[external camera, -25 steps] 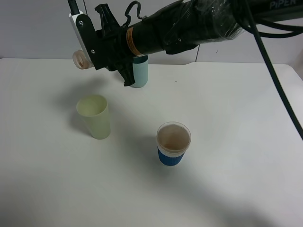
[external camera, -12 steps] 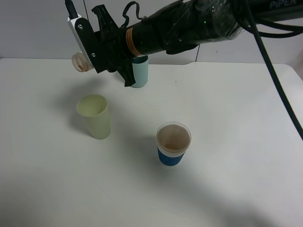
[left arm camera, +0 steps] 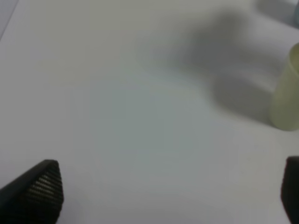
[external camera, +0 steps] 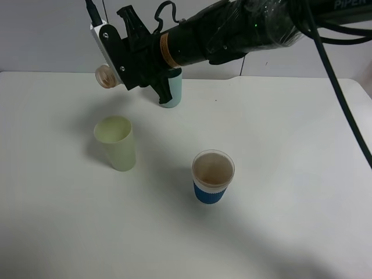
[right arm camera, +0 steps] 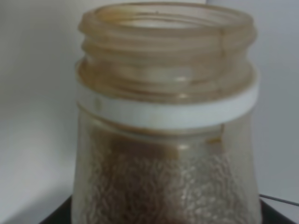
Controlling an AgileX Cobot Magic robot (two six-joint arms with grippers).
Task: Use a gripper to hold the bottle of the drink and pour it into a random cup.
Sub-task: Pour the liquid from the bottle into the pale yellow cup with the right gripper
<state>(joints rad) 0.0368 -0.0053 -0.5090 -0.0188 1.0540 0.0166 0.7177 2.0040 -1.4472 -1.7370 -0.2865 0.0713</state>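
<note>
We see a white, matte bench filling nearly the whole exterior high view, its far edge meeting a pale grey wall. A thin vertical seam runs down the wall right of the middle. The light is soft and even; we note blurred grey shadows on the bench at the far left and along the near edge.

High view overlooks table; left wrist shares cup; right wrist hugs bottle.
</note>
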